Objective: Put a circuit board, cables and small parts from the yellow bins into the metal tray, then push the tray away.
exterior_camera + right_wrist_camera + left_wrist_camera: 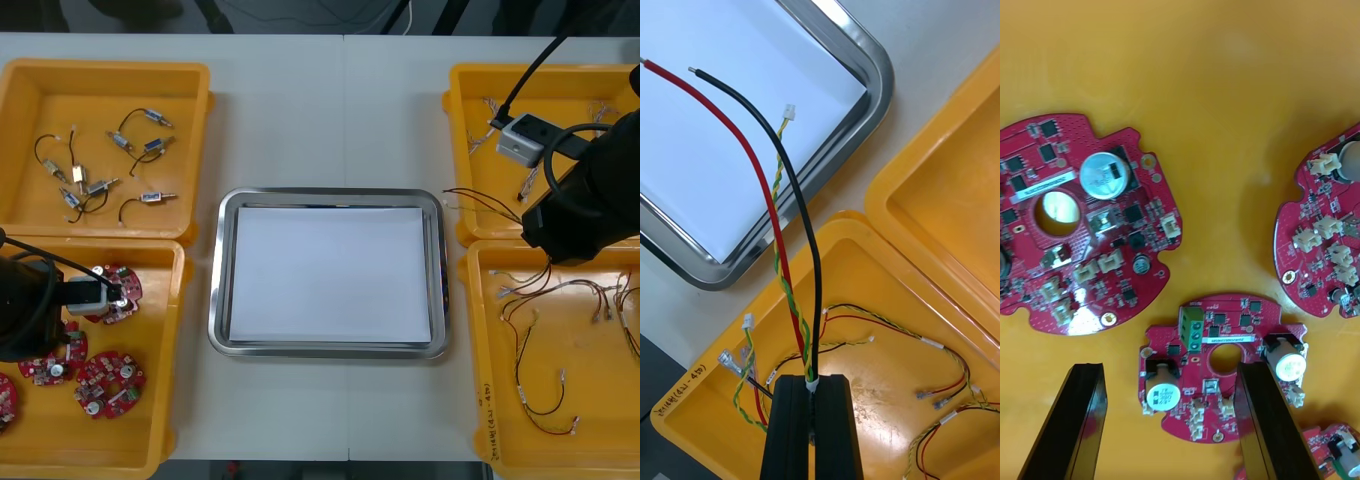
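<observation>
The metal tray (328, 272), white inside, lies mid-table; in the right wrist view its rim (865, 67) shows. My right gripper (812, 397) is shut on a bundle of red, black and yellow-green twisted cables (782, 225), held above the near right yellow bin (865, 352). The cables' free ends reach over the tray's edge. From the front, this gripper (535, 245) hangs between the two right bins, cables (480, 200) pointing at the tray. My left gripper (1169, 367) stands open, low over a round red circuit board (1217, 337) that lies between its fingers in the near left bin (165, 300).
Other red boards (1075, 225) lie around it in that bin (1225, 90). The far left bin (190, 100) holds small metal parts with black cables (100, 170). More cables (545, 390) lie in the near right bin, and others (485, 110) in the far right bin.
</observation>
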Tool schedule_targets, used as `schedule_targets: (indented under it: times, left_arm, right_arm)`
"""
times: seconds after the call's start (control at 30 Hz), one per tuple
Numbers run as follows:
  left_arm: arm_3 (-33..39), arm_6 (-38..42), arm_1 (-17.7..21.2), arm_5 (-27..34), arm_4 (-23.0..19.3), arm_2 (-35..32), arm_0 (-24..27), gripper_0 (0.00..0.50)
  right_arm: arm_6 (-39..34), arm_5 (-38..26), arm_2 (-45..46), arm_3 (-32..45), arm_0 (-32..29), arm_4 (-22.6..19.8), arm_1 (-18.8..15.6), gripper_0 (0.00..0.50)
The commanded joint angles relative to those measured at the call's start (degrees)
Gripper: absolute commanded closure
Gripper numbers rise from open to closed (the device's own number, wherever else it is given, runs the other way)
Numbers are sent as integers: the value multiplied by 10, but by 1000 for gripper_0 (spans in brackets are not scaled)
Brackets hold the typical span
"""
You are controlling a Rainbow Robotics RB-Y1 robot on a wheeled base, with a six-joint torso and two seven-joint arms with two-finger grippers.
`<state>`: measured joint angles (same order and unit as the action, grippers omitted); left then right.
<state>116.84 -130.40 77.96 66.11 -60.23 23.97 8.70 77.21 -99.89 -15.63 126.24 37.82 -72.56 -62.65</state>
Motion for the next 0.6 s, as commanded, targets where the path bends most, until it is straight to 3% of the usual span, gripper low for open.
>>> schedule_targets:
  times: [0.03, 0.17, 0.6]
  left_arm:
    - [-6, -51, -3, -17, 10, 19, -7, 0]
    - [-12, -48, -2, -34, 15, 34, -7, 0]
    - [-31, -43, 0, -66, 25, 59, -4, 0]
  right_arm:
    - [27, -10, -36, 13, 50, 20, 19, 500]
    - [27, -36, -54, 15, 71, 58, 39, 500]
    - [27, -69, -65, 16, 79, 119, 97, 500]
